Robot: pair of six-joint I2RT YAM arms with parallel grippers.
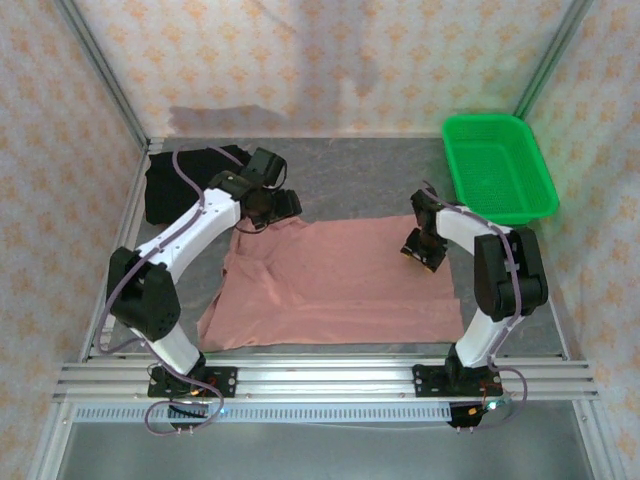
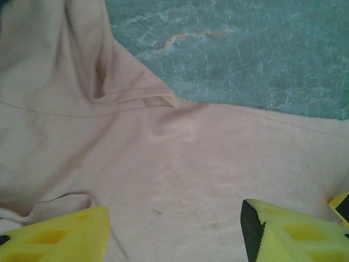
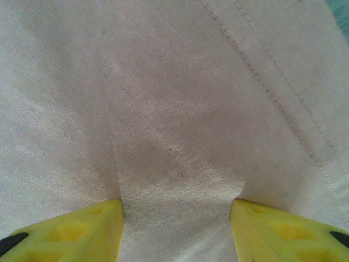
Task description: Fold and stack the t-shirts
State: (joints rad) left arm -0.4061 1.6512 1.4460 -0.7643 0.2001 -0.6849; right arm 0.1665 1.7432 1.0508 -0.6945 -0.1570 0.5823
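The salmon-pink t-shirt lies spread flat across the middle of the table. The black t-shirt sits bunched in the back left corner. My left gripper hovers over the pink shirt's far left corner. In the left wrist view the left gripper is open over smooth pink cloth, with nothing between the fingers. My right gripper is down on the shirt's far right part. In the right wrist view the right gripper has its yellow fingers apart on the pink cloth, with nothing pinched between them.
A green mesh basket stands at the back right, just behind the right arm. Bare grey tabletop shows beyond the shirt's far edge. Patterned walls close in the back and both sides, and a metal rail runs along the near edge.
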